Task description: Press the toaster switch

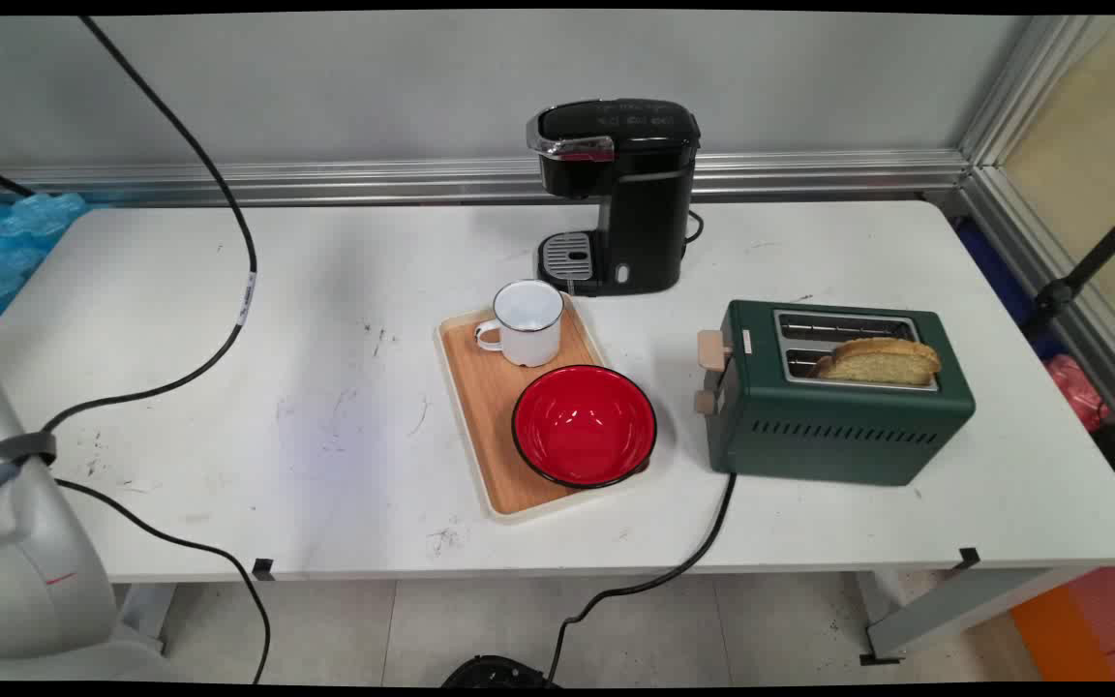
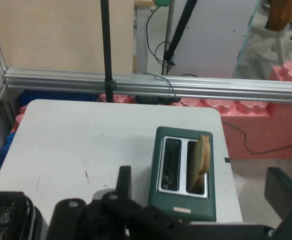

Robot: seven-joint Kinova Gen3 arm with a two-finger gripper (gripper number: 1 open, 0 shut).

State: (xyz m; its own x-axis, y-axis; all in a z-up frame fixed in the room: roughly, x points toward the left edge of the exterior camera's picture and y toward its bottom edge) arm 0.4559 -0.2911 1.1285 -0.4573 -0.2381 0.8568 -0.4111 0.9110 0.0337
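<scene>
My gripper (image 2: 201,172) shows only in the hand view. It is open and holds nothing, hanging high above the table and looking down on a dark green toaster (image 2: 185,175). A slice of bread (image 2: 201,156) stands in one of the toaster's two slots, and the other slot is empty. In the main view the toaster (image 1: 833,407) sits at the table's right with the bread (image 1: 879,360) in its nearer slot. Left of it, a wooden tray (image 1: 480,397) carries a white mug (image 1: 526,323) and a red bowl (image 1: 584,425). A black coffee machine (image 1: 620,194) stands behind the tray.
The toaster's black cord (image 1: 703,542) drops over the table's front edge. Black cables (image 1: 228,319) hang across the table's left part. An aluminium rail (image 2: 135,85) and a black pole (image 2: 105,50) stand beyond the table's right end, with pink foam (image 2: 246,107) below.
</scene>
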